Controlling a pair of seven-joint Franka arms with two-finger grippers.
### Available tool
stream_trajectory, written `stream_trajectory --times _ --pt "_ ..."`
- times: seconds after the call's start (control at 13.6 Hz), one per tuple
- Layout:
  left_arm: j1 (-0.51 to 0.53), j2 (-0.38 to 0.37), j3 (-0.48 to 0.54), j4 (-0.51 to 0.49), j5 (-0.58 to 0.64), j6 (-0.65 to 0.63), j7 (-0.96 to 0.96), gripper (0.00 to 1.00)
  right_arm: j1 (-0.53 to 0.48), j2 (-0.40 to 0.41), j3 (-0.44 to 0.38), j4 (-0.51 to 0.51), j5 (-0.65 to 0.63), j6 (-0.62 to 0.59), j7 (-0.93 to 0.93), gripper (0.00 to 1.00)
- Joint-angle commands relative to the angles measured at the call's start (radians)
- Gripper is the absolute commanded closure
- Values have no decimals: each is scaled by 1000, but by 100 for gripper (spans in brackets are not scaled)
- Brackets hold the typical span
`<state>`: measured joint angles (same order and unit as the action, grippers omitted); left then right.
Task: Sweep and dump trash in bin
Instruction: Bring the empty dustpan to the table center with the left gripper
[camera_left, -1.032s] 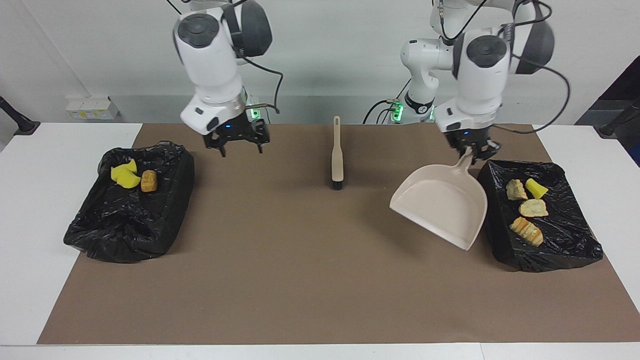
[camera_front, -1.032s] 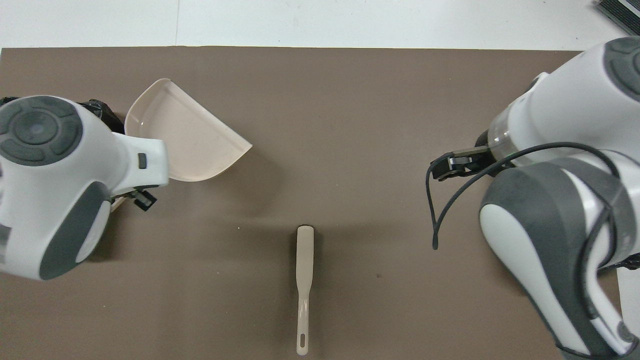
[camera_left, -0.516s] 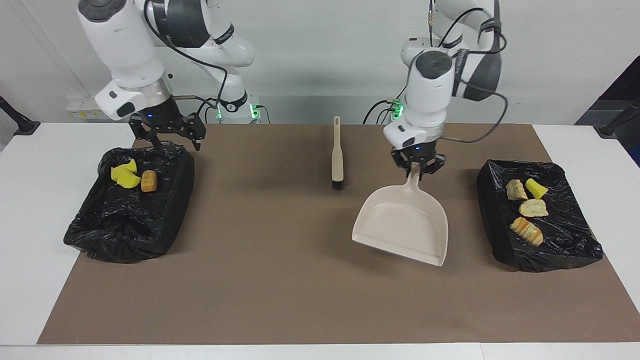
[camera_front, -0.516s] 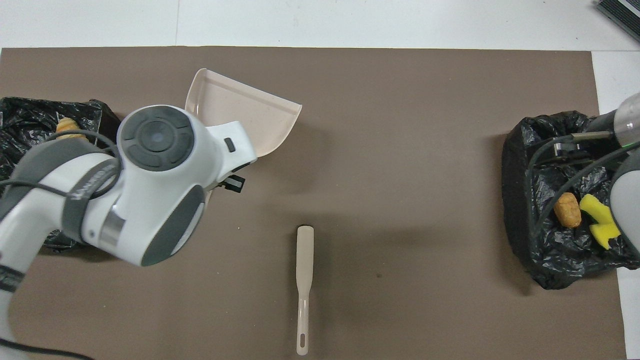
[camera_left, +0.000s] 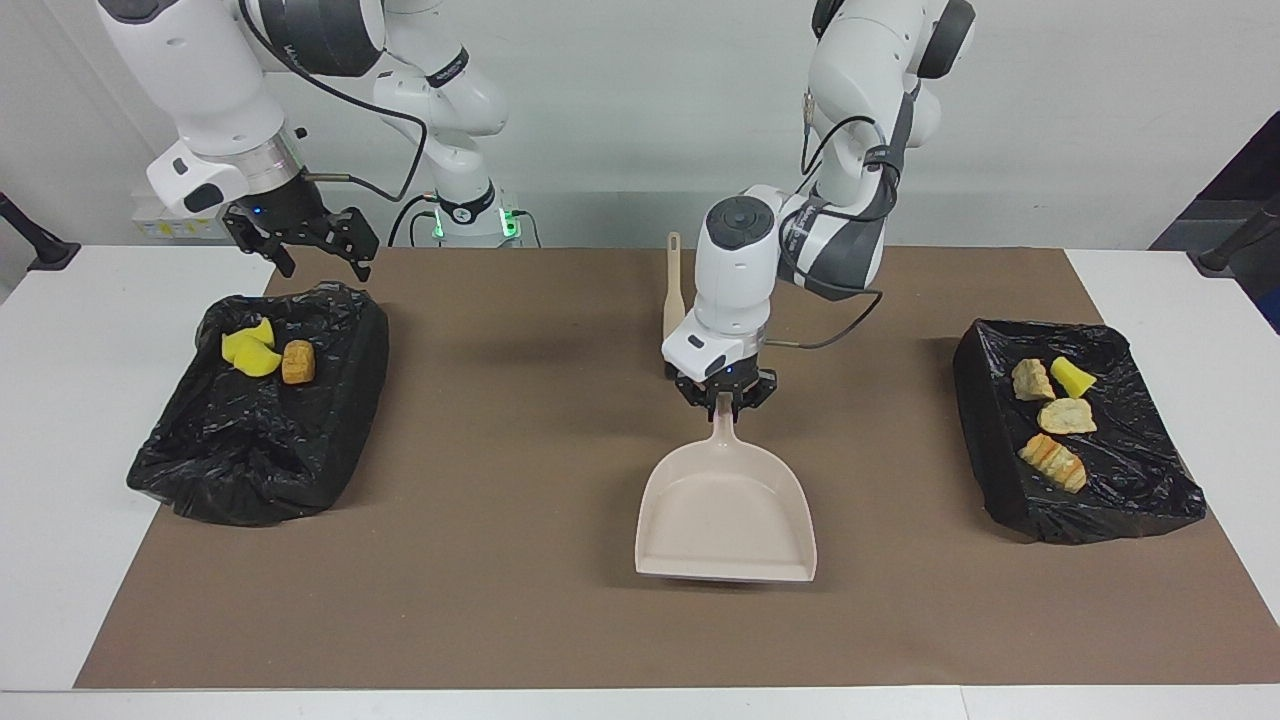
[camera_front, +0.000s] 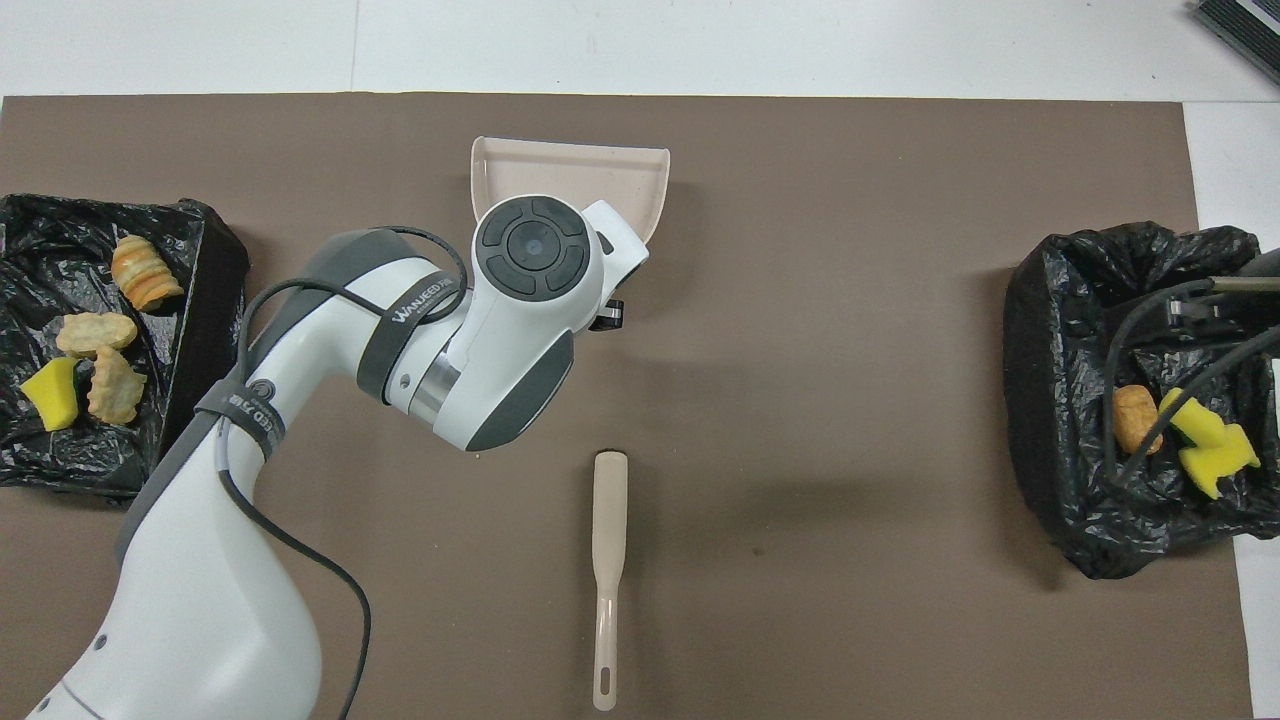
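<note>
The trash lies in two black bag-lined bins. In the bin (camera_left: 260, 450) at the right arm's end are yellow sponge bits (camera_left: 250, 350) and a brown bread piece (camera_left: 297, 362). The bin (camera_left: 1100, 500) at the left arm's end holds several scraps (camera_left: 1066, 416), also seen from overhead (camera_front: 95, 365). My left gripper (camera_left: 724, 402) is shut on the handle of the beige dustpan (camera_left: 725, 520), which hangs low over the middle of the mat with its mouth pointing away from the robots. In the overhead view the arm hides that grip. My right gripper (camera_left: 322, 265) hangs open over its bin.
The beige brush (camera_front: 609, 540) lies on the brown mat (camera_left: 500, 560) nearer to the robots than the dustpan (camera_front: 570, 165), its handle toward them. In the facing view the left arm partly covers the brush (camera_left: 673, 295). White table (camera_left: 60, 500) borders the mat.
My left gripper has carried the dustpan from beside the bin at its end to the middle of the mat and lowered it. My right gripper has swung out to over its own bin.
</note>
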<state>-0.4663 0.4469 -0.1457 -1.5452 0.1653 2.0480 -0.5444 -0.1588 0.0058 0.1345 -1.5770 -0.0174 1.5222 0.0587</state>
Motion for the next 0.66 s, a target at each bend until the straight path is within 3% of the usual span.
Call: stream_trajectory --times 0.0,0.37,0.44,0.59 --pt "-49 73 26 60 -3 35 -90 100 4 -18 5 -15 24 3 16 0" --pt "-57 110 24 67 -4 106 -164 100 2 -18 7 -15 24 3 18 0" --pt "-60 107 24 47 -3 107 -164 95 2 -18 7 -15 24 3 16 0" --pt "-57 105 23 43 -3 106 -160 59 2 -18 7 -15 24 3 16 0"
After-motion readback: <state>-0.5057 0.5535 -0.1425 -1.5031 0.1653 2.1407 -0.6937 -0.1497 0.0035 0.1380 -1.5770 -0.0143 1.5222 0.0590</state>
